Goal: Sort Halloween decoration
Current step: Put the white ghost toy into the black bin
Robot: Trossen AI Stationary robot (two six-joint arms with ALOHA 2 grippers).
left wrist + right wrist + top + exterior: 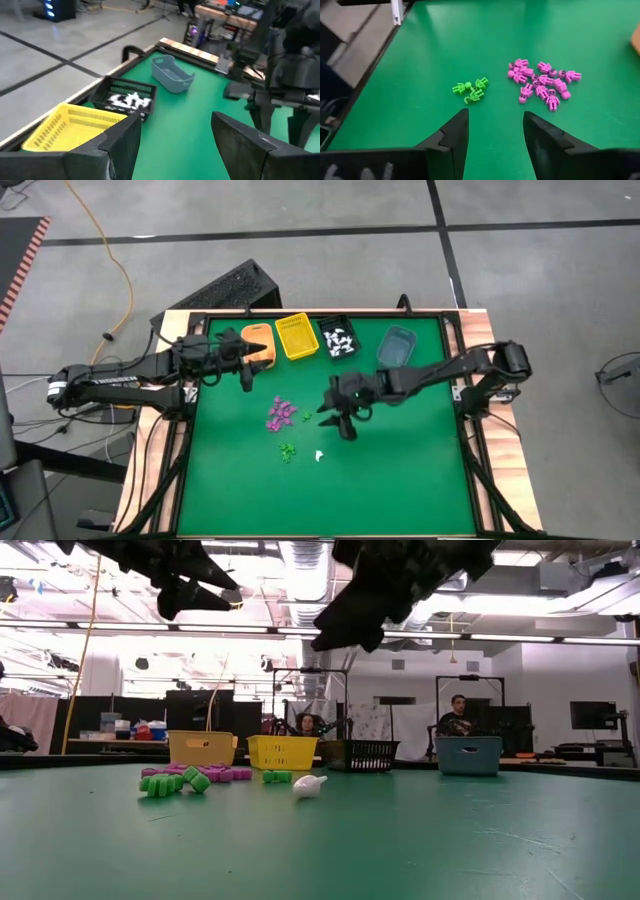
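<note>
Trinkets (540,82) lie beyond open right tool (493,131).

Tiny purple figures (281,413) are lying bunched in a loose heap on the green mat, with a small green cluster (288,450) sitting near them and a single white piece (319,455) lying just beside the green ones. More white pieces (340,340) are resting inside the black bin (324,327).

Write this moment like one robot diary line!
right tool: open, empty, above mat | left tool: open, near yellow bin | purple trinkets, green trinkets, white trinket: loose on mat
</note>
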